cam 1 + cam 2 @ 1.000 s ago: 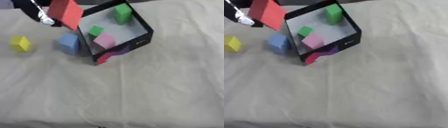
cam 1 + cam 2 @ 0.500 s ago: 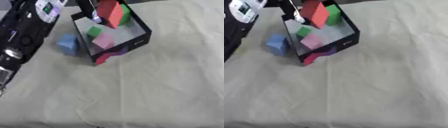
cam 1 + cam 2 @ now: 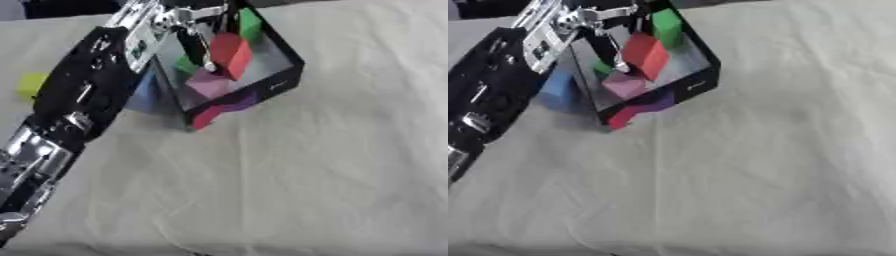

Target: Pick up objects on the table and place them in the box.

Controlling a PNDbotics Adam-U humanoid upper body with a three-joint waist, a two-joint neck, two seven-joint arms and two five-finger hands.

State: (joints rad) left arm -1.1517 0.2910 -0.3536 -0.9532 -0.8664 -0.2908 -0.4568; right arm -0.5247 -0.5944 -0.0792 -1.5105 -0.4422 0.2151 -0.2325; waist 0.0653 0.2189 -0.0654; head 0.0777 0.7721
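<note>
Hovering over the black open-topped box [image 3: 278, 60], left hand [image 3: 194, 30] pinches the red block [image 3: 230, 54], which hangs directly above the box floor beside a pink cube [image 3: 208, 84]; release drops straight down.

The left arm [image 3: 83, 95] lies slantwise across the left side of the surface [image 3: 332, 170], blocking that route to the box [image 3: 284, 75]. Inside the box, the left hand [image 3: 194, 37] and its red block [image 3: 231, 54] fill the middle, with a pink block [image 3: 208, 84] near the front wall and green blocks [image 3: 249, 22] behind. A blue block [image 3: 557, 89] crowds the box's left wall. To the right and in front, the cloth lies open.
</note>
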